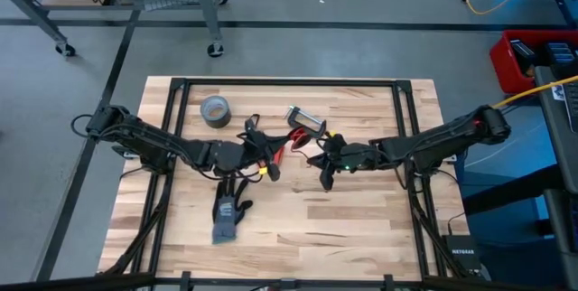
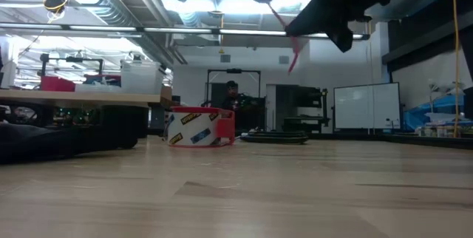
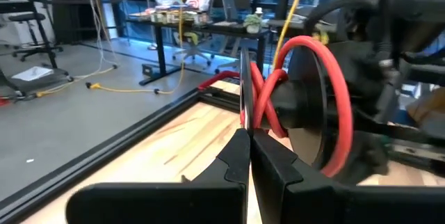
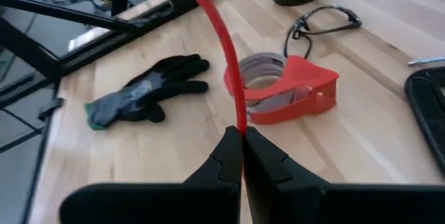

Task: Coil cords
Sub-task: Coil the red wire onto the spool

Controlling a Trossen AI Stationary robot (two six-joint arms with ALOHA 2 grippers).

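Jaws of the left gripper are pressed together on the rim of a black spool, and the red cord loops just in front of them. The right gripper pinches this red cord between closed jaws. Both arms reach inward to the bench middle, held above it, grippers near each other. A black glove lies flat beside a red tape dispenser.

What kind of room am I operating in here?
Likely a robotics lab or workshop: a butcher-block workbench on a concrete floor, a wheeled metal cart, plus desks and a whiteboard beyond.
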